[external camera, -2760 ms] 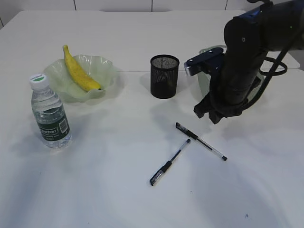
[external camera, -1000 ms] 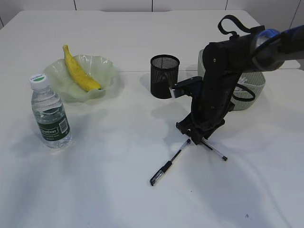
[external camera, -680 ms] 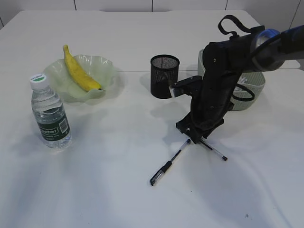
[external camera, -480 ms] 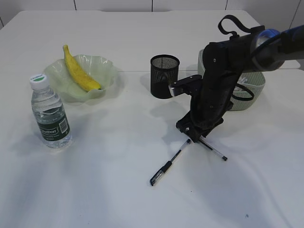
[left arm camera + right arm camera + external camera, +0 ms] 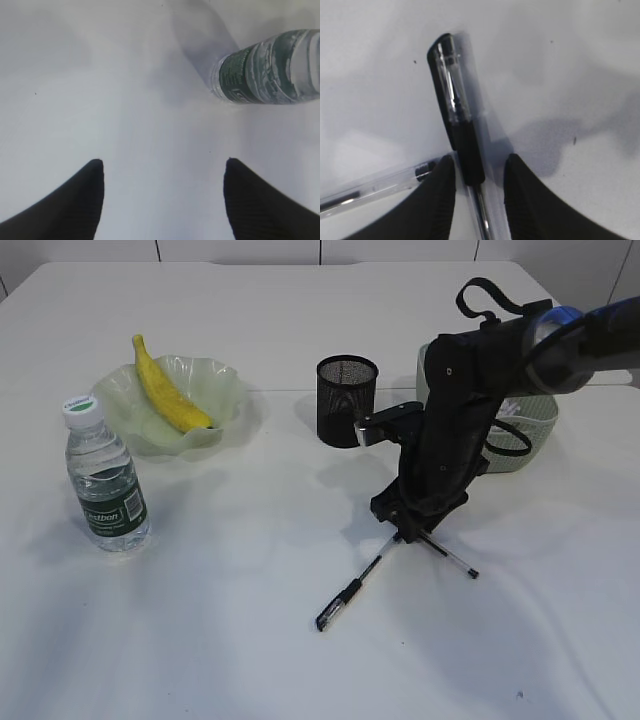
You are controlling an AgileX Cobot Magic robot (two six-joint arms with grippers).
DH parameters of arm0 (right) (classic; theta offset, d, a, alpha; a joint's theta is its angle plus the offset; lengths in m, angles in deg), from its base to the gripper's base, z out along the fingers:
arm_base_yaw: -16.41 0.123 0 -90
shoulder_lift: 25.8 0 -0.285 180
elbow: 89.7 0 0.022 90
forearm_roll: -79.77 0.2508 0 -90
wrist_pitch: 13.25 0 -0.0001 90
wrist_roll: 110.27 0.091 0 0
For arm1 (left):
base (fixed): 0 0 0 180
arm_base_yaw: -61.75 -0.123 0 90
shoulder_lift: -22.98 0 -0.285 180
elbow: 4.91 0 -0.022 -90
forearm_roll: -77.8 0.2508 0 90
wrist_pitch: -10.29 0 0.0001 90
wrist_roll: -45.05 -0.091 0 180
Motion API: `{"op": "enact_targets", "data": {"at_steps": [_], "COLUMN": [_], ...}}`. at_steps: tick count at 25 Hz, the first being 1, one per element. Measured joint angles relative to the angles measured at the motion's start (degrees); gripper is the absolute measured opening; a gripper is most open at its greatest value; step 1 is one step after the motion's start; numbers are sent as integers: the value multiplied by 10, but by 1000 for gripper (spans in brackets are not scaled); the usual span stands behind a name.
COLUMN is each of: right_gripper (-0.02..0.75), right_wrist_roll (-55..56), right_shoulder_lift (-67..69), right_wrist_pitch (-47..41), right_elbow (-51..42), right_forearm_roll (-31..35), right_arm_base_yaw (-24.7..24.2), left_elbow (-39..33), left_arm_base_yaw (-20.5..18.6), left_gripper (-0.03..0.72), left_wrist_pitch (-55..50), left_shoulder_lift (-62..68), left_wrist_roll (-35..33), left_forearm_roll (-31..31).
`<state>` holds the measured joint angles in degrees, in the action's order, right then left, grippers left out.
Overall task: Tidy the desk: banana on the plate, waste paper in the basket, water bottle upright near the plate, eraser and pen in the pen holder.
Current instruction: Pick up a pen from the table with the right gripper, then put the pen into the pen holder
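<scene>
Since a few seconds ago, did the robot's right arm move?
Yes. The right gripper came down and leftward, away from the basket, and now its jaws straddle a pen lying on the table.

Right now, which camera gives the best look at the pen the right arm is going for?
The right wrist view: the pen fills the frame, lying between the right gripper's fingers. The exterior view shows that pen small, its cap end hidden behind the arm. The left wrist view shows only the water bottle.
</scene>
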<state>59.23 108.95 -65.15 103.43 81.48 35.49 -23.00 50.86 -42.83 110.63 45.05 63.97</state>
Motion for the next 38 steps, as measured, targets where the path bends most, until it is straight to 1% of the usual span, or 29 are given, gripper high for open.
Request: {"op": "enact_targets", "data": {"at_steps": [2,4,6,10,11,20,25,30,38], "right_gripper": [250,232,188,71,59,52,51,51,51], "right_wrist_roll": [0,0,0,0,0,0,0,-2,-4], "right_shoulder_lift": [1,1,1,1,1,-3,-50,-105,-120], "right_wrist_pitch": [0,0,0,-5,-8,-31,-23,40,215], "right_elbow": [0,0,0,1,1,1,1,1,1], "right_forearm_roll": [0,1,2,3,3,3,2,1,13], "right_arm_base_yaw": [0,0,0,0,0,0,0,0,0], "left_elbow": [0,0,0,0,0,0,0,0,0], "left_arm_base_yaw": [0,0,0,0,0,0,0,0,0], "left_gripper": [528,528,528,528,528,528,528,528,528], "left_wrist_pitch": [0,1,1,1,1,1,1,1,1], "left_shoulder_lift": [0,0,0,0,0,0,0,0,0], "left_wrist_roll": [0,0,0,0,0,-3,-3,-3,-3], "left_forearm_roll": [0,0,0,0,0,0,0,-3,-4]}}
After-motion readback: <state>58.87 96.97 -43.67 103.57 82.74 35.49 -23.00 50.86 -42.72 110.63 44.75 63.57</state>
